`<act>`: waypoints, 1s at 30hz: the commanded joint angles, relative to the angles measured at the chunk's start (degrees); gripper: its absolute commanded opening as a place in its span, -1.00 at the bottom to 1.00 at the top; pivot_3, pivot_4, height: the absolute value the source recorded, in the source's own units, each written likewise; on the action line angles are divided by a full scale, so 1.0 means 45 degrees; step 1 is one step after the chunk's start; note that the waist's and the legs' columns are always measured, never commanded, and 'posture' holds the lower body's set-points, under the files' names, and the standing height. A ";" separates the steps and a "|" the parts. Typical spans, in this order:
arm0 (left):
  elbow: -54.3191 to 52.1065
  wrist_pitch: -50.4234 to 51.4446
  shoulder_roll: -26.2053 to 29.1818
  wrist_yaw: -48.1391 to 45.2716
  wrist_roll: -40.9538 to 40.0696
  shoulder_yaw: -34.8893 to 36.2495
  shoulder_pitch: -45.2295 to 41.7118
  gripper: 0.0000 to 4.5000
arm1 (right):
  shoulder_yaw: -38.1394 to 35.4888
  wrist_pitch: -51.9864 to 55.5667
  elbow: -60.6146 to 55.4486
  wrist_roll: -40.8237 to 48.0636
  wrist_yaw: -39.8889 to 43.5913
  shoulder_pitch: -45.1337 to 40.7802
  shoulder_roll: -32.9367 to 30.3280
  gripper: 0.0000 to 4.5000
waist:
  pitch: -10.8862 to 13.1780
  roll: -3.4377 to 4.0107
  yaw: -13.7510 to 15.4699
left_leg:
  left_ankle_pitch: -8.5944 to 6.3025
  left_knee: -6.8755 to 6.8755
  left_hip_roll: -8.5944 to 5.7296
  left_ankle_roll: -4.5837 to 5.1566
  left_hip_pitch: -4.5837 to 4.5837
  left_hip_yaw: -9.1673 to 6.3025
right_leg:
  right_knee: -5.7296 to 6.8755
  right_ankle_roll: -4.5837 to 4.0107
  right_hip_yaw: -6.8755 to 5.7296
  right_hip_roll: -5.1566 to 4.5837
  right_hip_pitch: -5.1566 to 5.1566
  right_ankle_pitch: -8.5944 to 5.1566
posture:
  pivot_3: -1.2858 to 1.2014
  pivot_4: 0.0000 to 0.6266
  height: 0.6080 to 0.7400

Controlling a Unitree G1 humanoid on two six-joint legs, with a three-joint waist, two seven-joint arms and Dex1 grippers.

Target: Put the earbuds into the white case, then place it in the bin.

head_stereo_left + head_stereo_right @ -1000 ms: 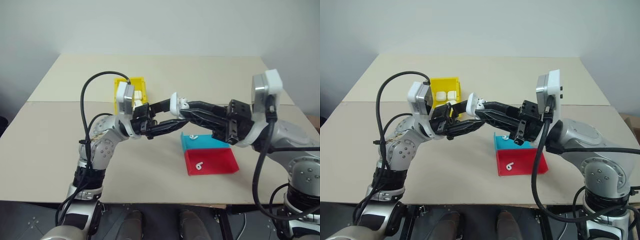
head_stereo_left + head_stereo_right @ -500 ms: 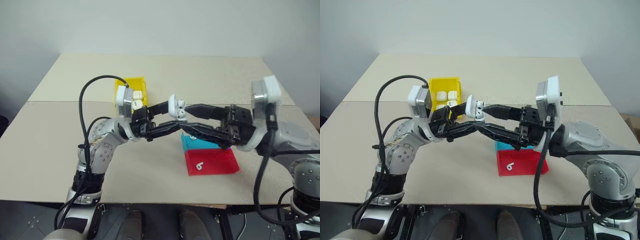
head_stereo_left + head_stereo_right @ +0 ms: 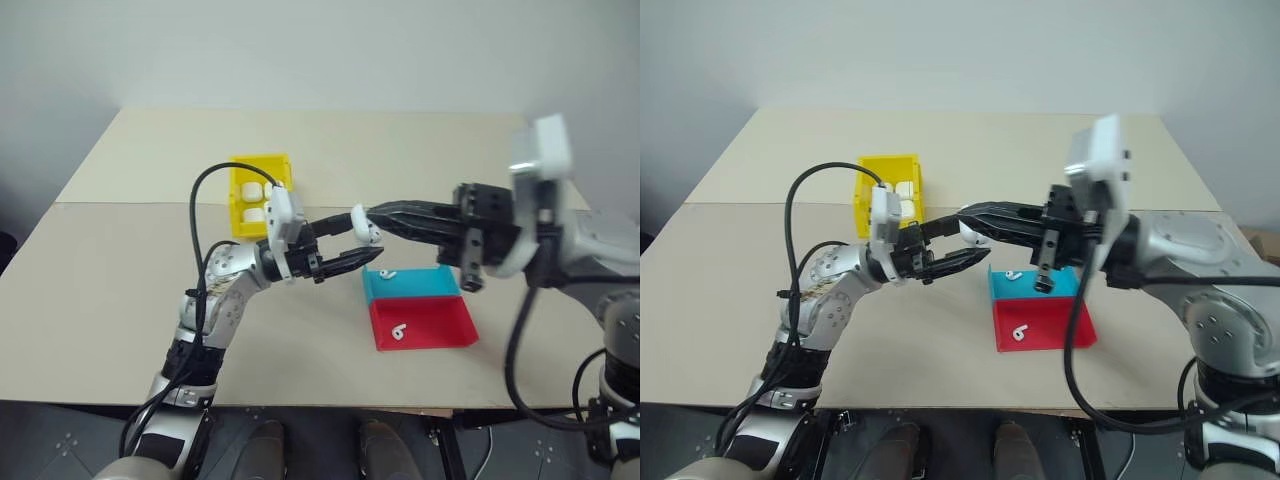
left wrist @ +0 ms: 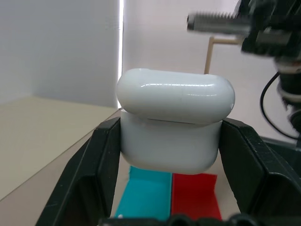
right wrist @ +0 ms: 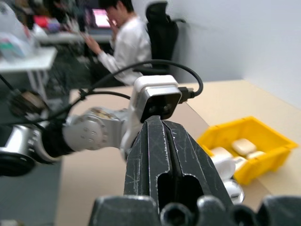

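While the left fingers (image 4: 169,221) clamp the open white case (image 4: 175,126) mid-air, right fingers (image 5: 165,155) clenched empty at its three o'clock; next, carry it to the yellow bin (image 3: 258,192) at ten o'clock.

On your beige table (image 3: 120,260) you have a blue tray (image 3: 415,284) with a red tray (image 3: 425,325) touching its near edge. Behind the table stands a plain pale wall (image 3: 320,50). In the right wrist view a seated person (image 5: 123,47) in a white top faces what may be a lit screen (image 5: 100,18).
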 commanded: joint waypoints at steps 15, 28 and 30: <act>-0.0604 -0.0662 -0.0355 0.1256 0.0321 0.0660 0.0336 0.26 | 0.2404 0.0965 0.1325 -0.4643 0.0585 -0.1439 -0.1114 -0.99 | -0.0002 0.0000 0.0087 | -0.0007 0.0074 0.0005 0.0016 -0.0209 -0.0014 | 0.0039 0.0003 -0.0015 -0.0014 -0.0190 0.0008 | 0.03 -0.52 1.00; -0.0360 0.0235 -0.1150 0.9005 0.2564 0.3300 -0.0736 0.26 | -0.0241 0.0567 0.0077 -0.3702 -0.0006 0.1426 0.0100 -0.99 | -0.0006 -0.0006 0.0182 | -0.0006 0.0106 0.0002 0.0015 -0.0199 -0.0036 | 0.0059 0.0014 -0.0024 -0.0008 -0.0162 0.0025 | 0.03 -0.52 1.00; 0.0553 0.0262 -0.1191 1.0622 0.3168 0.3889 -0.1253 0.26 | -0.0148 0.0544 -0.0149 -0.3843 -0.0224 0.1740 0.0237 -0.99 | -0.0007 -0.0006 0.0189 | -0.0006 0.0107 -0.0001 0.0015 -0.0201 -0.0031 | 0.0055 0.0017 -0.0018 -0.0009 -0.0167 0.0027 | 0.03 -0.52 1.00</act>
